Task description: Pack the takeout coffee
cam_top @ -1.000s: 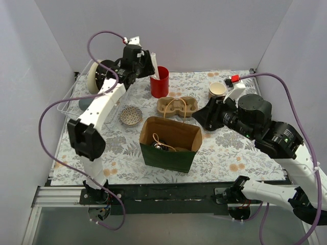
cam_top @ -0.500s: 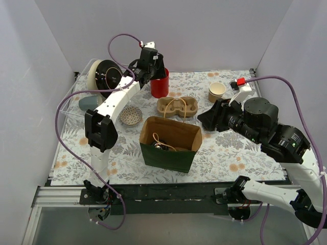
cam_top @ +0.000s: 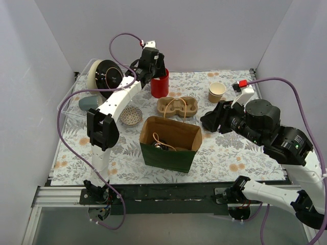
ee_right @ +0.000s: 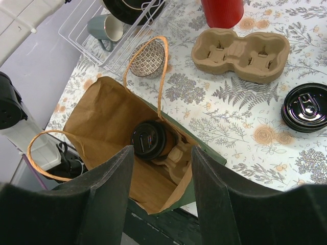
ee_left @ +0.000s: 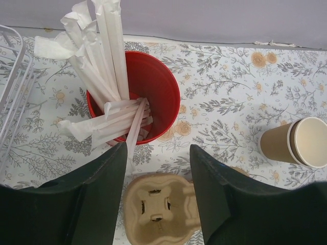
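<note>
The takeout coffee (ee_right: pixel 149 139), a brown cup with a black lid, stands in a pulp carrier inside the open paper bag (ee_right: pixel 102 109). From above only its dark top (cam_top: pixel 160 147) shows in the bag (cam_top: pixel 171 153). My right gripper (ee_right: pixel 162 150) hovers open and empty above the bag's right side; in the top view my right gripper (cam_top: pixel 208 120) is just right of the bag. My left gripper (ee_left: pixel 158 153) is open and empty, high over the near rim of a red cup (ee_left: pixel 153 87) full of wrapped straws. From above, my left gripper (cam_top: pixel 152 65) is at the back.
An empty pulp cup carrier (cam_top: pixel 177 107) lies behind the bag. A lidless tan cup (cam_top: pixel 217 92) stands at the back right. Black lids (ee_right: pixel 306 107) are stacked right of the bag. A patterned bowl (cam_top: pixel 132 116), a grey mug (cam_top: pixel 88 102) and a wire rack (cam_top: pixel 76 97) are on the left.
My left arm has moved a little right to above the red straw cup, then settled. My right arm has drifted slightly to the right. Both grippers stay open.
</note>
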{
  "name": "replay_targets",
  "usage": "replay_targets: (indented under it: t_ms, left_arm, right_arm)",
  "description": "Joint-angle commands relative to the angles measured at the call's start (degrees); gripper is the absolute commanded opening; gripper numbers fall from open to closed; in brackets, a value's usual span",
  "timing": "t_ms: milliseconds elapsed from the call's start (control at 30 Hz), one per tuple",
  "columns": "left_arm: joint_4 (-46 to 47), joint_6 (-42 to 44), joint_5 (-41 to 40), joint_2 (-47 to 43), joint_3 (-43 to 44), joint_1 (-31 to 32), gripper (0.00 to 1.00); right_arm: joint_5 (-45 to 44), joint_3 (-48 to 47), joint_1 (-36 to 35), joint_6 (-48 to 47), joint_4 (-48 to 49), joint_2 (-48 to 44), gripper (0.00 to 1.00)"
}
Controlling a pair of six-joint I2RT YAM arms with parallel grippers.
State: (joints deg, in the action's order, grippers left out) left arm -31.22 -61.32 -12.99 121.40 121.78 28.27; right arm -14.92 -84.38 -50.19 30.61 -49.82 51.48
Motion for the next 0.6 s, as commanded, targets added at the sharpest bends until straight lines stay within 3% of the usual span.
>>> replay_targets:
  t_ms: [0, 567]
  left_arm:
    - [0.11, 0.68, -2.12, -3.54, -1.19, 0.29, 0.50]
    - [-1.56, 2.87, -8.28, -3.28, -4.18, 1.79, 0.50]
  right_arm:
    - [-1.17, -0.17, 0.27, -0.55, 0.69, -0.68, 0.57]
    - [-1.17, 0.79, 0.27, 0.59, 1.31, -0.77, 0.56]
